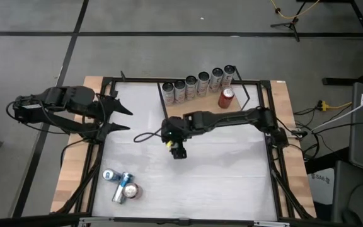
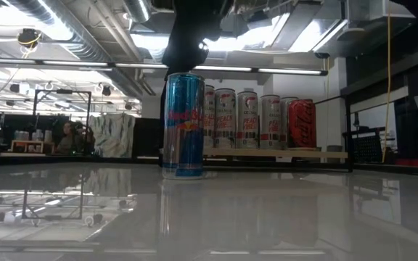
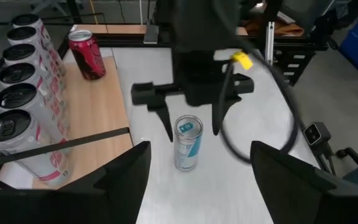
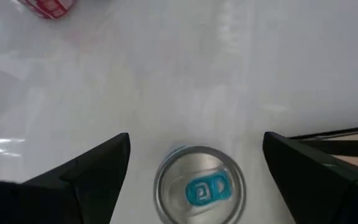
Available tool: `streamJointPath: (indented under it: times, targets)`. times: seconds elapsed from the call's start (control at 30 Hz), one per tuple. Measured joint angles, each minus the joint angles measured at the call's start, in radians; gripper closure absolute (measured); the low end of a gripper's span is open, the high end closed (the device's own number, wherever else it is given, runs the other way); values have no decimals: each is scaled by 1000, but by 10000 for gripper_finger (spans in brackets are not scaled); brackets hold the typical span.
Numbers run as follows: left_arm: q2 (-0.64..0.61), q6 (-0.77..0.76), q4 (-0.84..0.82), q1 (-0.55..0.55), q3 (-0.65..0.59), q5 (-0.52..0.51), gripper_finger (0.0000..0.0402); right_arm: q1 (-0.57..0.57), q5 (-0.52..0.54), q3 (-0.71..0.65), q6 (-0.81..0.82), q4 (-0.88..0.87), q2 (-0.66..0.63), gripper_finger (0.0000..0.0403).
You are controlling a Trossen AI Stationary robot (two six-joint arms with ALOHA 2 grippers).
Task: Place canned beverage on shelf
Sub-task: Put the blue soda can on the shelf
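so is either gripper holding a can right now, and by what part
Nothing is held. The right gripper hangs open above the upright blue-and-silver slim can, fingers apart from it. The left gripper waits open at the table's left edge.

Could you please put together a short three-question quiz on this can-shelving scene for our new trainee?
1. True or false: the right claw is open above the upright blue can.
2. How many cans stand on the shelf? A) four B) six C) seven
3. Where does the left claw wait?

Key:
1. True; its fingers straddle the can without gripping it.
2. C: six silver cans in a row plus one red can.
3. At the table's left edge, open and holding nothing.
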Motion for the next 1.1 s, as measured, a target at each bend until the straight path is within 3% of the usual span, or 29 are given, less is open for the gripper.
streamJointPath:
  times: [0.1,0.87,1.1]
  targets:
    - [0,1,-10,0,0,0,134,-18,-32,0,0,-13,3,40]
    - [1,5,-65,0,0,-2,134,-22,-4,1,6,-91,53,41]
    - [1,4,-65,0,0,-35,134,-22,-4,2,6,-93,52,103]
